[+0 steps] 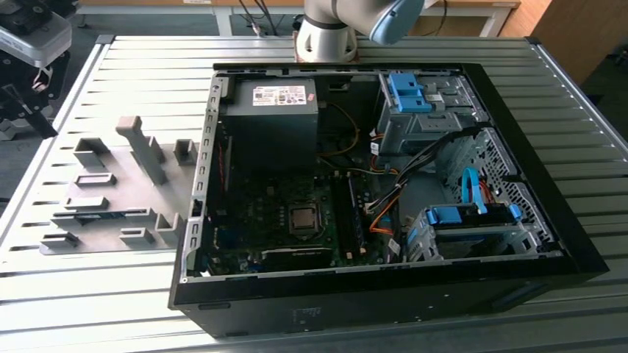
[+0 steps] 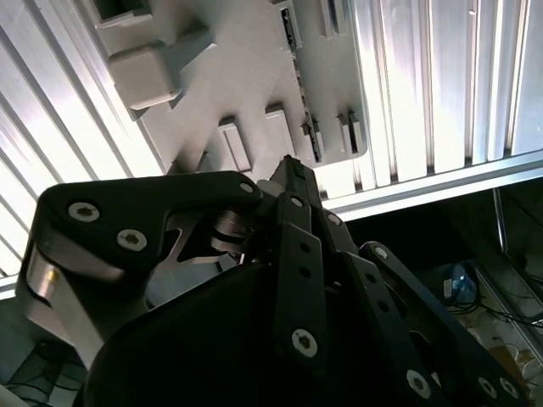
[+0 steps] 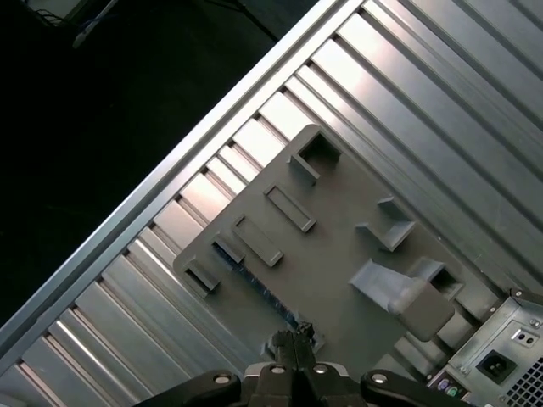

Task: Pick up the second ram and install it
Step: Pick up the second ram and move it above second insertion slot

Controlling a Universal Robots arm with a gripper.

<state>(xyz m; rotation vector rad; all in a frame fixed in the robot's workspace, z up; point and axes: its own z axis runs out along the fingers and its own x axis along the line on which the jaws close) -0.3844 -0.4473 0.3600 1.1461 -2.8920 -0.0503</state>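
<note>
The second ram is a thin green-blue stick lying edge-up in a slot of the grey fixture plate. It also appears as a dark strip in the second wrist view and as a short bluish sliver in the exterior view. My gripper hangs well above the plate, over one end of the ram and not touching it. Its two fingertips are pressed together with nothing between them. The black motherboard slots lie inside the open computer case.
The fixture plate carries several grey blocks, one of them a tall post. The plate sits on a slatted metal table, at the exterior view's left of the case. The arm's base stands behind the case. The table's edge drops to dark floor.
</note>
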